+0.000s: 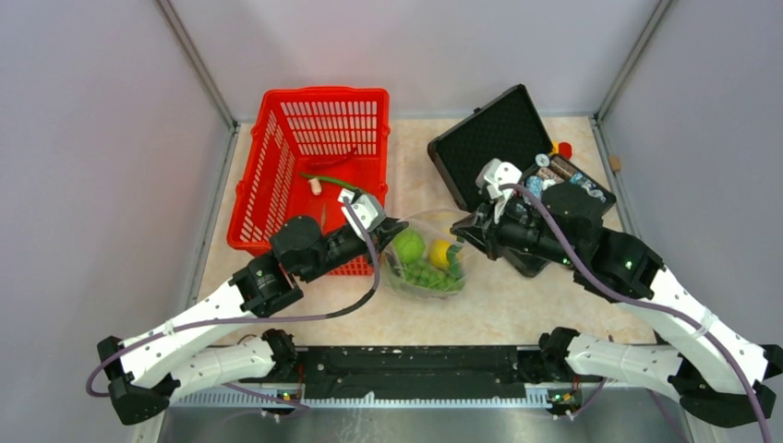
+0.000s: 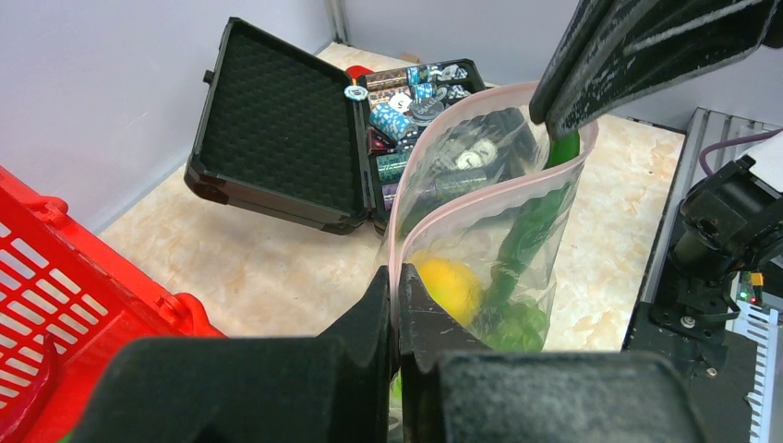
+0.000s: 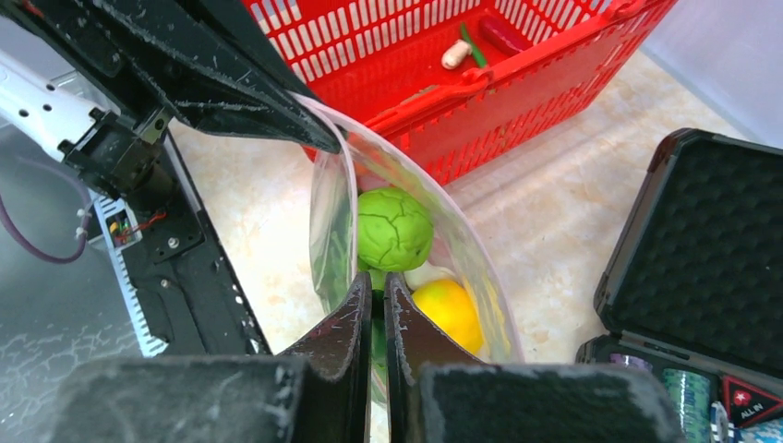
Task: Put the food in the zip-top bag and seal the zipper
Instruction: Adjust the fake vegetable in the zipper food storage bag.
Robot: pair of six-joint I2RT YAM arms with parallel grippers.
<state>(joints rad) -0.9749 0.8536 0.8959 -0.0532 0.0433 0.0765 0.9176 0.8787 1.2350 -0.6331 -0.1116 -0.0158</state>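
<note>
The zip-top bag [image 1: 427, 263] hangs above the table between my grippers, its mouth bowed open. Inside it are a green cabbage [image 3: 394, 229], a yellow lemon [image 3: 450, 311], green grapes [image 1: 427, 275] and a long green vegetable [image 2: 528, 235]. My left gripper [image 2: 395, 288] is shut on the pink zipper [image 2: 480, 205] at the bag's left end. My right gripper [image 3: 377, 297] is shut on the long green vegetable in the bag's mouth. In the top view the left gripper [image 1: 392, 231] and the right gripper [image 1: 467, 236] face each other across the bag. A long green leaf [image 1: 329, 179] lies in the red basket.
The red basket [image 1: 277, 152] stands at the back left, just behind the left arm, with a small pale piece [image 1: 316, 186] and a red piece inside. An open black foam-lined case [image 1: 489, 134] with poker chips [image 1: 571, 181] stands at the back right.
</note>
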